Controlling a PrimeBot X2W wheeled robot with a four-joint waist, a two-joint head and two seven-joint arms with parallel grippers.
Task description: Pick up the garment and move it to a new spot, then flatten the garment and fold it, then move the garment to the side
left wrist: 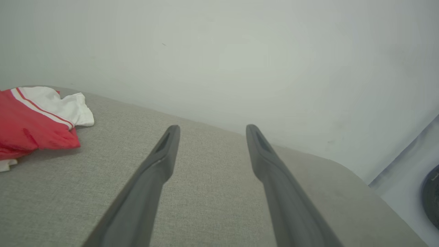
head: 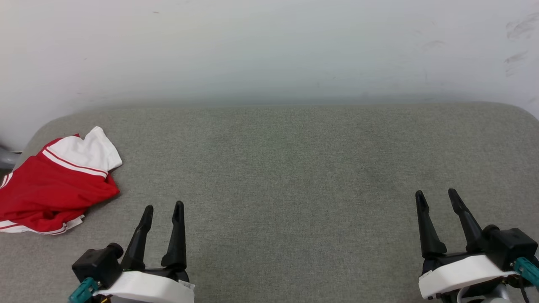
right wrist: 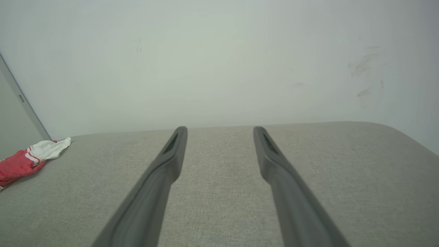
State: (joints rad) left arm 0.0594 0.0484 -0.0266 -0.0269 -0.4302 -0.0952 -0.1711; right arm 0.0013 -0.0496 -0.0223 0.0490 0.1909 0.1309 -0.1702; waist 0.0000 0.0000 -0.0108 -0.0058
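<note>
Garment: we see the garment [head: 54,189] crumpled in a heap at the left end of the surface [head: 286,168]. It is red, with a white sleeve [head: 86,153] on its far side and striped trim along the seam. Its left part runs past the edge of the head view.
Garment and left tool: it lies ahead and to the left of the left tool [head: 163,206], near it but clearly apart, with a strip of bare fabric between them.
Garment and right tool: it is well apart from the right tool [head: 436,193], with most of the surface's width between them.
Left tool: its fingers are spread wide over the near left of the surface, with bare fabric showing between them.
Right tool: its fingers are spread just as wide over the near right, again with bare fabric between them.
Surface: grey woven cloth with rounded far corners, set against a white wall [head: 269,50].
Head view: we get both tools and the heap together.
Left wrist view: the garment [left wrist: 31,120] sits large at the left edge, and a dark round thing [left wrist: 432,195] that we cannot identify shows past the surface's corner.
Right wrist view: the garment [right wrist: 24,161] is small at the far left, below a slanting grey strip [right wrist: 20,99], and scuffs [right wrist: 365,65] mark the wall.
</note>
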